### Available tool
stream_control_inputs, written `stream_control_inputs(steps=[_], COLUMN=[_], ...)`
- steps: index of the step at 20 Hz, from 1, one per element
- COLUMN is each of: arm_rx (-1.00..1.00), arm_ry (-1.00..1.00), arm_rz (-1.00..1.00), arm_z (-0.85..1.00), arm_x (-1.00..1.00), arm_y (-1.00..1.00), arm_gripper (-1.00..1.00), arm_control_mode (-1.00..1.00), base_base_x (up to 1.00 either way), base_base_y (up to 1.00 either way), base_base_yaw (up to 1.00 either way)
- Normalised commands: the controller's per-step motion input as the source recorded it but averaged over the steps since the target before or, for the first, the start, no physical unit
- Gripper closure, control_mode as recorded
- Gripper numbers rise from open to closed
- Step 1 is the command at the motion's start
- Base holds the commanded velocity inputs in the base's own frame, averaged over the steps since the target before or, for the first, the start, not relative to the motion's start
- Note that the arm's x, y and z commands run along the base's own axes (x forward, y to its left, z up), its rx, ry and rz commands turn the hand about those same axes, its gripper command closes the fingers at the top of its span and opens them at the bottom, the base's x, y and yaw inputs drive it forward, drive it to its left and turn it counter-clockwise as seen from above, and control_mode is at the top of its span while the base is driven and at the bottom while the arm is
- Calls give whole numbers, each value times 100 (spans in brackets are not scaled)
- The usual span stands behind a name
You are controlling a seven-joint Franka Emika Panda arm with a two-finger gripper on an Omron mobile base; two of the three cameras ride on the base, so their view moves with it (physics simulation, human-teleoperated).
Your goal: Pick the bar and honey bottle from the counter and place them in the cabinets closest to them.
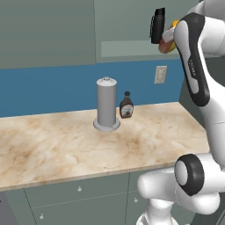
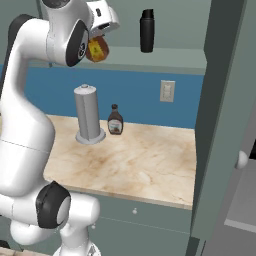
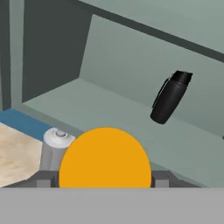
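My gripper (image 3: 104, 180) is shut on the honey bottle (image 3: 105, 157), whose amber-orange body bulges up between the finger tips. The gripper (image 1: 167, 39) holds the bottle (image 1: 170, 45) high up at the front edge of the open cabinet's shelf (image 1: 127, 48). From the right, the honey bottle (image 2: 97, 50) hangs under the gripper (image 2: 100, 39), level with the shelf (image 2: 170, 57). The shelf floor (image 3: 131, 127) stretches ahead of the bottle. Below lies the beige marbled counter (image 1: 66, 149). The bar is out of view.
A black flask (image 3: 170, 97) stands on the shelf, right of the bottle (image 2: 146, 31). A grey cylinder on a round base (image 1: 106, 104) and a dark brown bottle (image 1: 126, 106) stand on the counter. A tall cabinet juts out at right.
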Motion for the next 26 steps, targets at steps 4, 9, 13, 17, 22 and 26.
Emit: stream_control_inputs(steps=[4,9,13,17,22,26], arm_rx=[0,0,0,0,0,0], arm_ry=[0,0,0,0,0,0], arm_rz=[0,0,-1,-2,-2,-4], arm_z=[0,-2,-4,-8,-17,-2], arm_x=[1,8,19,25,24,37], arm_y=[0,0,5,7,7,6], arm_gripper=[100,100,100,100,100,100], arm_control_mode=[-100,-100,-100,-100,-100,-100], base_base_x=[0,0,0,0,0,0], base_base_y=[0,0,0,0,0,0], base_base_yaw=[0,0,0,0,0,0])
